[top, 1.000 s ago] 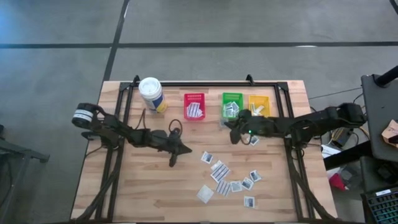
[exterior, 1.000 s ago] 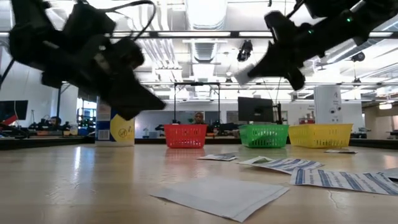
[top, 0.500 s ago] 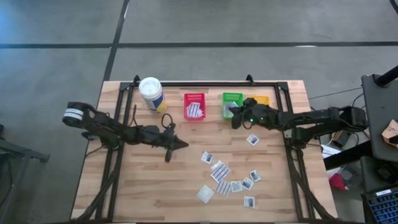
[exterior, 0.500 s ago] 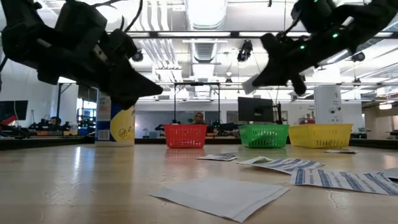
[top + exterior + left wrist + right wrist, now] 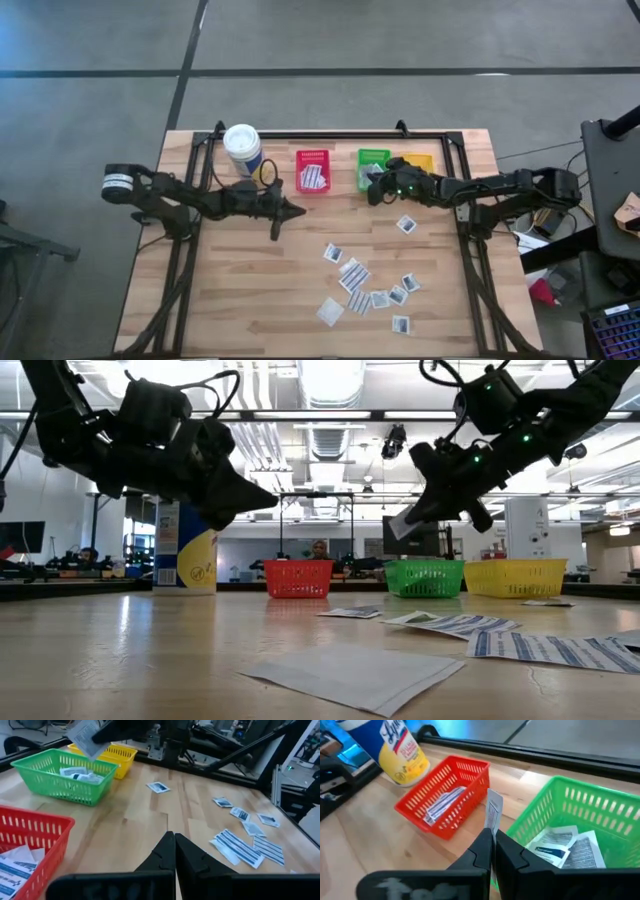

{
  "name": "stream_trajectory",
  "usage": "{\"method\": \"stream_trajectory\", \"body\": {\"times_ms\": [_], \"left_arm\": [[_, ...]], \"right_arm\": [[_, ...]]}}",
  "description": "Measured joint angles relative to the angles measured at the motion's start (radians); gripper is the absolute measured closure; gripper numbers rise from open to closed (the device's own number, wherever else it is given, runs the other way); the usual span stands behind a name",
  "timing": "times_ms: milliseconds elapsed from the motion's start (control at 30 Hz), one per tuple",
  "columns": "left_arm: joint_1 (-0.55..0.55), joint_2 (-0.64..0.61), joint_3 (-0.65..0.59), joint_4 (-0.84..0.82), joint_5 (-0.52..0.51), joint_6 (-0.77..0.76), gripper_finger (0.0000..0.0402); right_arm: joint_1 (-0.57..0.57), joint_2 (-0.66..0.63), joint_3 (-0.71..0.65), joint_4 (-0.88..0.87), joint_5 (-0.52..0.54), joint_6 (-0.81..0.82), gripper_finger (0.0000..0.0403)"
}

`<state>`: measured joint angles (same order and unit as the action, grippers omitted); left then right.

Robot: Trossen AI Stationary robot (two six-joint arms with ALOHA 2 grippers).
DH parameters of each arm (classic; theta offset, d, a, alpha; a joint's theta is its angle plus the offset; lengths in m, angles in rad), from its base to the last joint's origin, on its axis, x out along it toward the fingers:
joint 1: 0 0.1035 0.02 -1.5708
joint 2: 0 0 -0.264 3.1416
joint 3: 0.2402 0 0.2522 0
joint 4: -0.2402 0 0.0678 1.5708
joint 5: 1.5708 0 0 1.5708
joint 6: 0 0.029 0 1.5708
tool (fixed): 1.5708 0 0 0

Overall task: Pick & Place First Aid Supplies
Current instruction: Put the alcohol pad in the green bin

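Note:
Several small white first aid packets (image 5: 353, 275) lie flat on the wooden table, right of its middle. Red (image 5: 312, 158), green (image 5: 374, 155) and yellow (image 5: 421, 158) bins stand in a row at the far edge; the red and green ones hold packets. My right gripper (image 5: 370, 189) hovers over the near left corner of the green bin (image 5: 580, 815), shut on one white packet (image 5: 494, 812). My left gripper (image 5: 292, 211) is shut and empty, above the table just in front of the red bin (image 5: 25, 835). My right gripper pinches one edge of the packet (image 5: 492, 829) between its two fingers. The fingers come from the table's right, slanting down. The rest of the packet sticks out past the fingertips, seen edge-on, lifted clear above the table (image 5: 397, 525).
A white canister with a yellow label (image 5: 243, 150) stands at the far left, beside the red bin. One packet (image 5: 406, 224) lies alone in front of the yellow bin. Bare wood stretches over the table's left half and near edge.
My right gripper has carried the packet toward the far edge and down, from in front of the bins to the green bin's near left corner. My left gripper, still shut, has swung toward the far edge, closer to the red bin.

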<state>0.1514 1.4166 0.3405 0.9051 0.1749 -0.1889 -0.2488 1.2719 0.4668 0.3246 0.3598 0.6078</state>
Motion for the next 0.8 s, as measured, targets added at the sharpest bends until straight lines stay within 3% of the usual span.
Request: {"method": "stream_trajectory", "body": {"times_ms": [367, 600, 800], "left_arm": [[0.0, 0.0, 0.0, -0.023, 0.025, 0.001, 0.0401], [-0.004, 0.0, 0.025, -0.024, 0.076, -0.081, 0.0401], [-0.025, 0.0, 0.063, -0.028, 0.078, -0.045, 0.0401]], "right_arm": [[-0.067, 0.014, 0.002, 0.002, 0.002, -0.059, 0.0394], [-0.147, -0.003, 0.002, -0.001, -0.168, -0.108, 0.0394], [-0.17, -0.003, 0.003, -0.068, -0.216, -0.13, 0.0394]]}}
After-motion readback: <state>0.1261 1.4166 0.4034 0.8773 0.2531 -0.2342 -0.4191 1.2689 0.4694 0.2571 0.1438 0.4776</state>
